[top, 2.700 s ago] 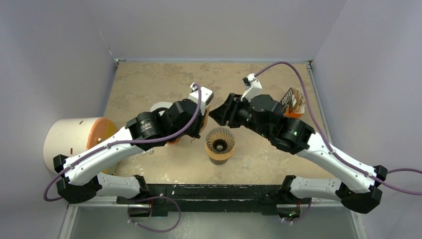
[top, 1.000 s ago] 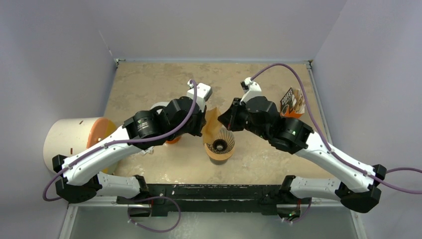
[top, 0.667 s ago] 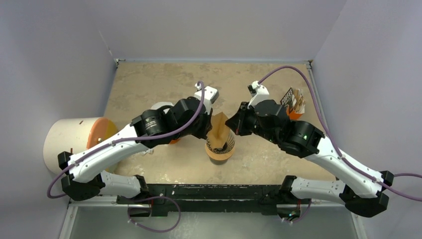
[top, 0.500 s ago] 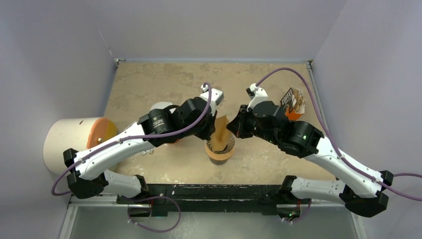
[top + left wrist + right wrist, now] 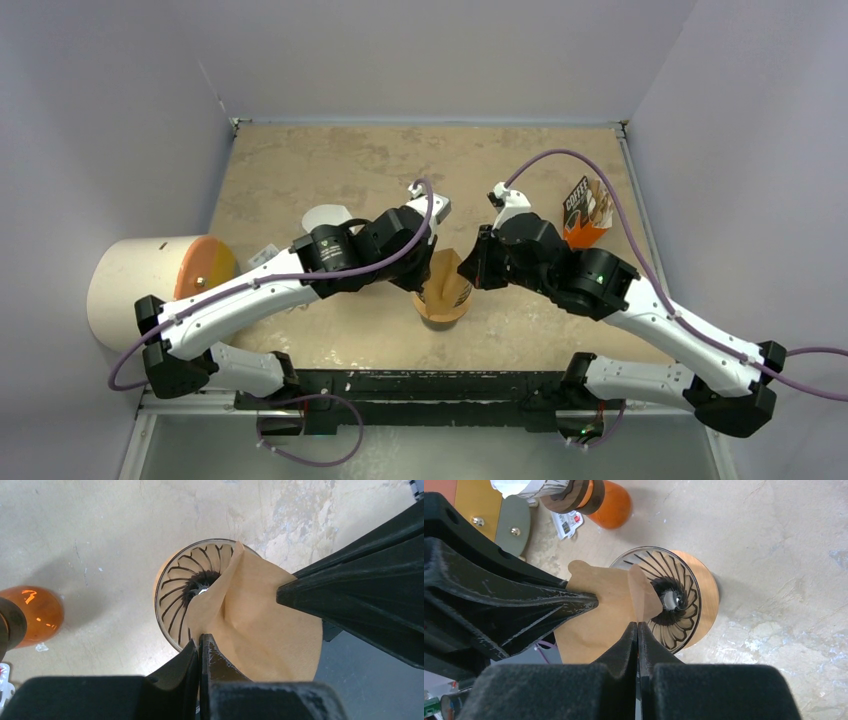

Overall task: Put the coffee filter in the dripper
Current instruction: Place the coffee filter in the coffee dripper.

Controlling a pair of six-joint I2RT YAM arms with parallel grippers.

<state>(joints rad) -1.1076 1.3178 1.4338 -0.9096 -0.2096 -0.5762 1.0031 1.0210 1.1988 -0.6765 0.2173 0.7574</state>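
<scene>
- Visibility from the top camera is rough. Both wrists crowd over the dripper (image 5: pixel 441 310), but you can see both claws' tips there, with a broad piece of tan paper between them.
- The orange glass vessel (image 5: pixel 34 614) is cropped by the frame edge and its own dark collar in the left wrist view. In the right wrist view its top sits under a dark ring and something white, also cropped.
- The only writing you can read is "COFFEE" on the black-and-orange packet (image 5: pixel 583 208) at the far right of the bench (image 5: pixel 300 170). Its smaller print is too tiny, and the printed slip (image 5: pixel 569 522) beside the vessel is unreadable too.
- The coffee filter (image 5: pixel 260 620) is light tan, unbleached-looking paper with a wavy edge and one soft fold down it.
- Its narrow end dips into the dripper's mouth, right over the centre hole. The wide end leans up and out over one side of the rim, so it isn't seated.
- The dripper is clear glass with dark spiral ribs and a brown ring collar. It stands upright mid-bench, and the paper covers about half of its mouth.
- Your left claw (image 5: pixel 201 645) is pinched tight on one edge of the filter.
- Your right claw (image 5: pixel 638 630) is clamped on the opposite edge.
</scene>
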